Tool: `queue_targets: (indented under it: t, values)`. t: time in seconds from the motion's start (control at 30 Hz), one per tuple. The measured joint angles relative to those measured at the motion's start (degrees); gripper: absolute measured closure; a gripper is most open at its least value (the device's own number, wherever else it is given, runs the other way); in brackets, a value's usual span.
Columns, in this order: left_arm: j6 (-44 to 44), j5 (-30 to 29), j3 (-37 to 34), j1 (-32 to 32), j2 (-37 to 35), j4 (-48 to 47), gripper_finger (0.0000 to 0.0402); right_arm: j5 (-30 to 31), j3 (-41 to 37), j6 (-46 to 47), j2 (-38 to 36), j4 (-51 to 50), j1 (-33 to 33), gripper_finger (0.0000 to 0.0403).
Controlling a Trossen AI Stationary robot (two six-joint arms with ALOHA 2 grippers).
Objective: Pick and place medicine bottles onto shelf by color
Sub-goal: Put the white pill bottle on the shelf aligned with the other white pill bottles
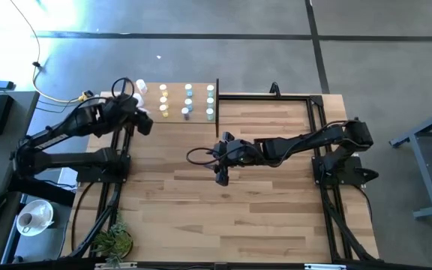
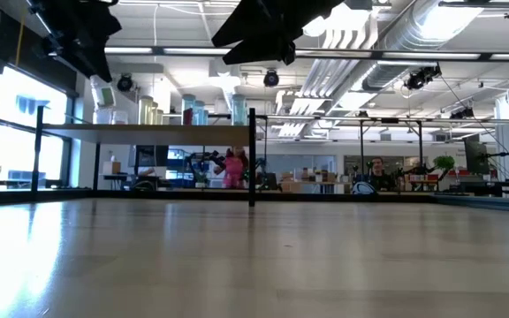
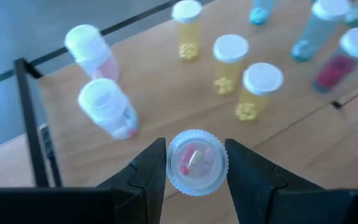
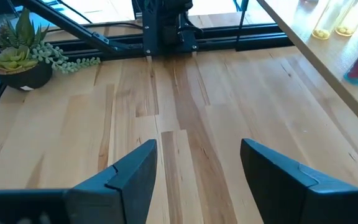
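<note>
Two dark arms work at the wood table (image 1: pixel 261 195), and no label, brand or writing can be read on any bottle or on the shelf (image 1: pixel 172 112). The left gripper (image 3: pixel 196 163) is over the shelf, near its outer corner, and its two fingers (image 3: pixel 146 171) are clamped on a clear bottle (image 3: pixel 197 162) with a ribbed pale cap; pink and red pills show inside it. This bottle is held above the shelf board, not standing on it. Just beyond it on the shelf stand two pink-tinted bottles (image 3: pixel 106 107) near the black corner post (image 3: pixel 35 118). Three yellow bottles (image 3: pixel 229 62) stand farther along the shelf, and light blue bottles (image 3: pixel 319 28) and one with a dark pink content (image 3: pixel 347 59) are beyond them.

The right gripper (image 4: pixel 197 174) hangs over the bare middle of the table, well apart from the shelf, with its fingers spread apart and nothing between them. A small potted plant (image 4: pixel 17 56) stands at the table edge, far from the shelf.
</note>
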Motion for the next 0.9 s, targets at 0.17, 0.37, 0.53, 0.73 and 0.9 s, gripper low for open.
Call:
queue_targets:
  t: [0.17, 0.37, 0.53, 0.73, 0.9]
  values:
    - [0.24, 0.56, 1.63, 3.64, 2.71, -2.90, 0.0272, -0.02, 0.00, 0.01, 0.00, 0.01, 0.00, 0.0180]
    - [1.50, 1.92, 2.18, 8.17, 6.25, -4.72, 0.0272, -0.02, 0.00, 0.00, 0.00, -0.01, 0.00, 0.0180]
    - [2.97, 5.28, 2.29, 11.42, 8.77, -4.40, 0.0272, -0.04, 0.00, 0.01, 0.00, -0.01, 0.00, 0.0180]
    - [3.62, 3.74, 2.42, 14.44, 10.50, -4.02, 0.0272, -0.05, 0.00, 0.02, 0.02, -0.04, 0.02, 0.0180]
    - [3.69, 5.71, 2.40, 15.77, 10.48, -4.10, 0.0269, -0.07, 0.00, 0.01, 0.02, -0.56, 0.02, 0.0180]
